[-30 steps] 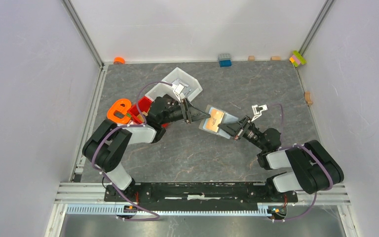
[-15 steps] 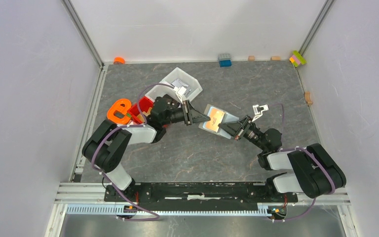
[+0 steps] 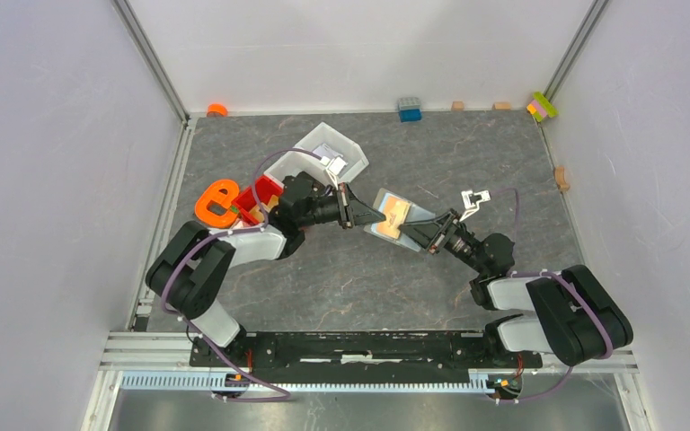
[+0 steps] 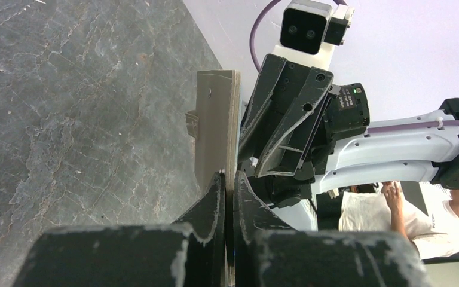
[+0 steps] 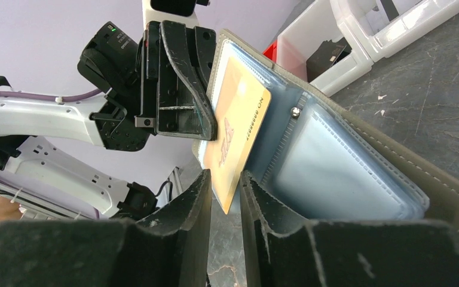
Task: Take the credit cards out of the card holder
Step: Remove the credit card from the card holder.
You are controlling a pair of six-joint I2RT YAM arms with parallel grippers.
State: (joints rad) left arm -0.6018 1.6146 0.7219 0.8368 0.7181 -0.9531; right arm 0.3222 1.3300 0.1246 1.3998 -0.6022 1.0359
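The card holder (image 3: 393, 215), a taupe bifold with clear bluish sleeves, hangs open above the table's middle between both arms. My left gripper (image 3: 375, 215) is shut on the edge of its left flap; in the left wrist view the fingertips (image 4: 228, 177) pinch the thin flap (image 4: 215, 119). A tan-orange credit card (image 5: 239, 128) sticks partly out of a sleeve of the card holder (image 5: 346, 173). My right gripper (image 5: 225, 182) stands slightly open around that card's lower corner, with a gap on each side. In the top view the right gripper (image 3: 408, 231) sits at the holder's near right edge.
A white bin (image 3: 328, 154) with a pale flat piece in it stands behind the left arm, next to a red bin (image 3: 262, 192) and an orange object (image 3: 217, 202). A blue block (image 3: 409, 109) and small blocks lie along the back wall.
My left gripper has closed onto the holder's flap. My right gripper, shut on the card before, has parted its jaws a little. The holder has barely moved.
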